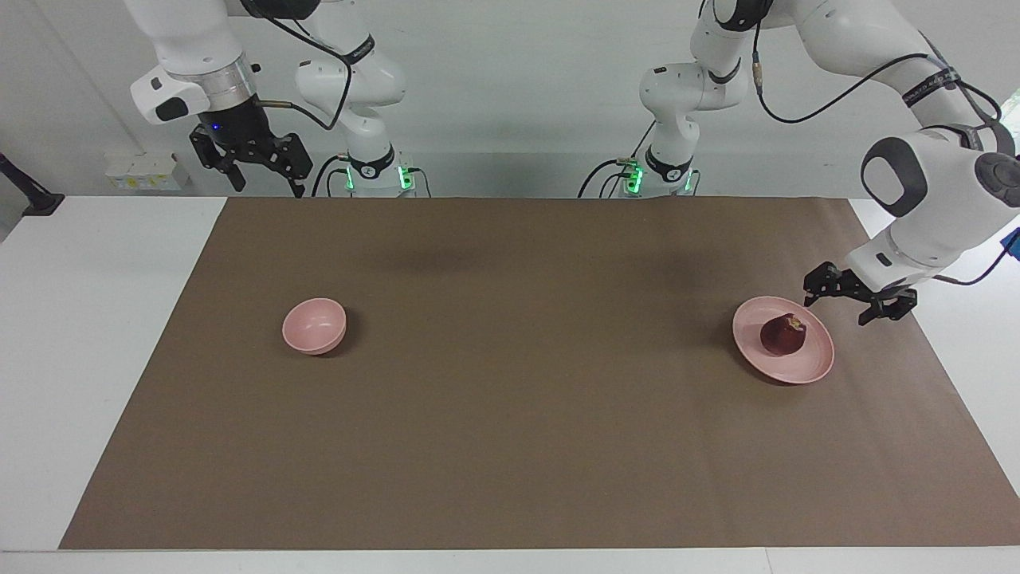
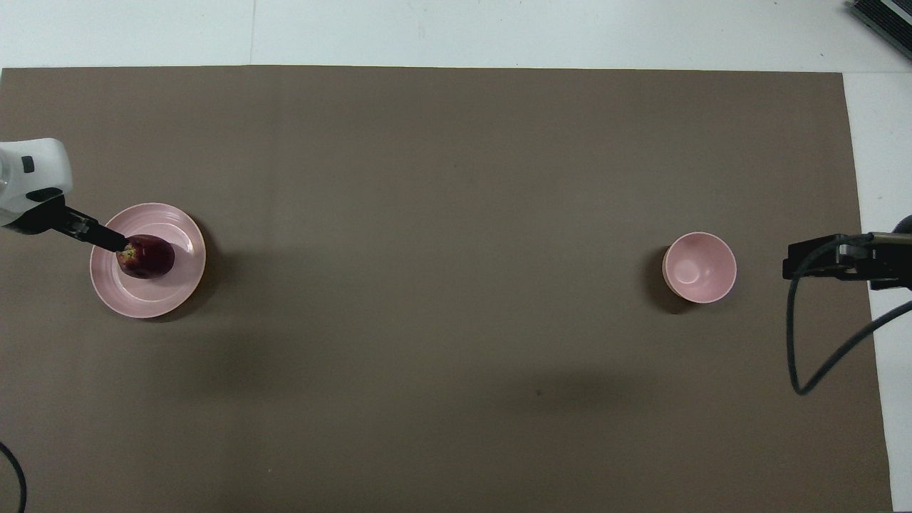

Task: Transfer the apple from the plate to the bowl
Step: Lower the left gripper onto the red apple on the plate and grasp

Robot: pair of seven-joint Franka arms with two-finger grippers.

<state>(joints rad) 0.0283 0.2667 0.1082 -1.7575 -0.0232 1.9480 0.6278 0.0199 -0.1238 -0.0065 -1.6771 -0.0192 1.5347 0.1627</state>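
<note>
The maroon apple (image 1: 782, 334) sits on the pink plate (image 1: 805, 368) at the left arm's end, with the left gripper (image 1: 838, 300), fingers apart, above the plate and not touching, while the right gripper (image 1: 266, 178) waits, open, well apart from the bowl (image 1: 314, 325).

No text, label, brand, number or sign can be read anywhere in either view. The arms (image 1: 916, 191) carry no legible marking, and the small pale boxes (image 1: 147, 171) on the wall at about ten o'clock in the facing view show nothing readable.
</note>
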